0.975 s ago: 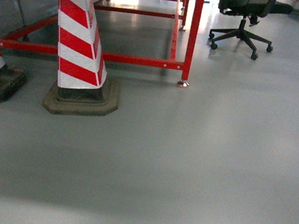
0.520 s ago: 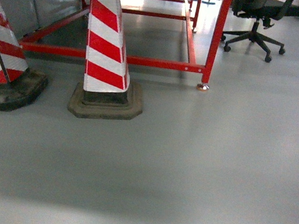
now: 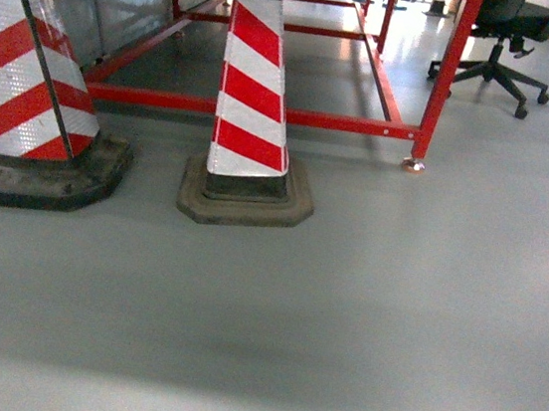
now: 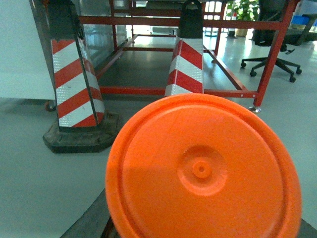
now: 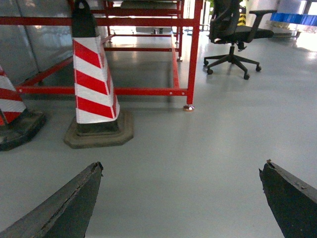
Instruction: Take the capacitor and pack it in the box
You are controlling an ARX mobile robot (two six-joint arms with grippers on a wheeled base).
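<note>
The capacitor (image 4: 203,171) fills the lower half of the left wrist view as a round orange face with a small hub at its centre. It hangs above the grey floor in my left gripper (image 4: 198,223), which is shut on it. Two dark fingers show, at the capacitor's lower left and lower right edges. My right gripper (image 5: 182,168) is open over bare floor with nothing between its two dark fingertips. Neither gripper appears in the head view. The box is out of view in every frame.
Two red-and-white striped cones on black bases stand ahead, one (image 3: 253,113) near the middle and one (image 3: 42,97) at the left. Behind them is a red steel frame (image 3: 266,113) with a leg (image 3: 439,85). A black office chair (image 3: 510,44) stands at the far right.
The head view has swung left: the cones, the red frame and the chair have all slid to the right in the picture, and the left cone's base has come fully into view.
</note>
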